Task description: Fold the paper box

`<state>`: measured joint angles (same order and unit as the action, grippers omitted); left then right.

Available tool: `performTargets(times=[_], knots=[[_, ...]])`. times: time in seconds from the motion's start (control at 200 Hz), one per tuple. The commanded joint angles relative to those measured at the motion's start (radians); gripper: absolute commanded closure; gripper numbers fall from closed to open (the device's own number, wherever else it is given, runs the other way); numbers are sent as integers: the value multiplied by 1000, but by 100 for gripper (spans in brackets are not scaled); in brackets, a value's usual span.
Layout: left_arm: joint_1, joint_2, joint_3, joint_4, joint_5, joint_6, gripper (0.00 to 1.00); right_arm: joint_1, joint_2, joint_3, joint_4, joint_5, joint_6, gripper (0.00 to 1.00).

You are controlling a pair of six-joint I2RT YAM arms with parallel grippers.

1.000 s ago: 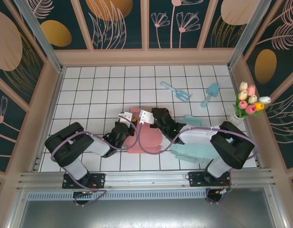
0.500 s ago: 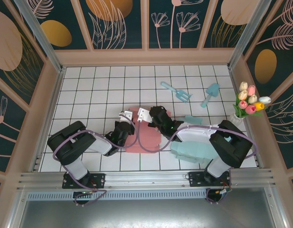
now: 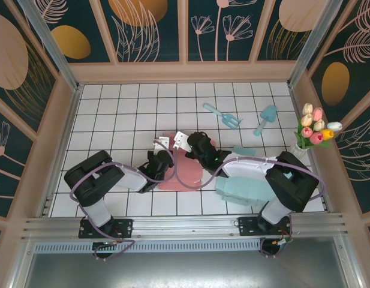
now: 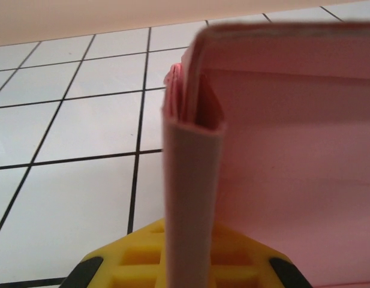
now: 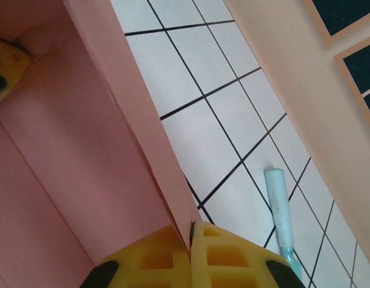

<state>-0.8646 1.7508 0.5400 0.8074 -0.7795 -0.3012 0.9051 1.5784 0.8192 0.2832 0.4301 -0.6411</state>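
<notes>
pink paper box (image 3: 186, 175) lies between both arms | left gripper (image 4: 190, 258) pinches its left fold | right gripper (image 5: 190, 240) pinches its right wall

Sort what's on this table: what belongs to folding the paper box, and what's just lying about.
Job in hand: pink paper box; left gripper and right gripper, each pinching its paper.

Lying about: blue toy rake; blue toy trowel; tulips in a vase; pale teal sheet by the right arm.
</notes>
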Motion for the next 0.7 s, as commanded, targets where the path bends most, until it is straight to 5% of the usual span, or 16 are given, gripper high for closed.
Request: performTargets(times=[0.0, 0.07, 0.155, 0.225, 0.691], knots=[[27, 34, 17, -97, -187, -35, 99, 20, -8, 24, -37, 26, 101, 100], [26, 25, 9, -70, -103, -19, 92, 19, -1, 29, -40, 26, 108, 100], [26, -7, -23, -14, 45, 0, 66, 17, 10, 39, -51, 29, 110, 100], [26, -55, -43, -2, 130, -9, 56, 12, 18, 46, -57, 32, 112, 100], [64, -476, -156, -180, 400, -74, 37, -21, 25, 81, -136, 1, 141, 100]])
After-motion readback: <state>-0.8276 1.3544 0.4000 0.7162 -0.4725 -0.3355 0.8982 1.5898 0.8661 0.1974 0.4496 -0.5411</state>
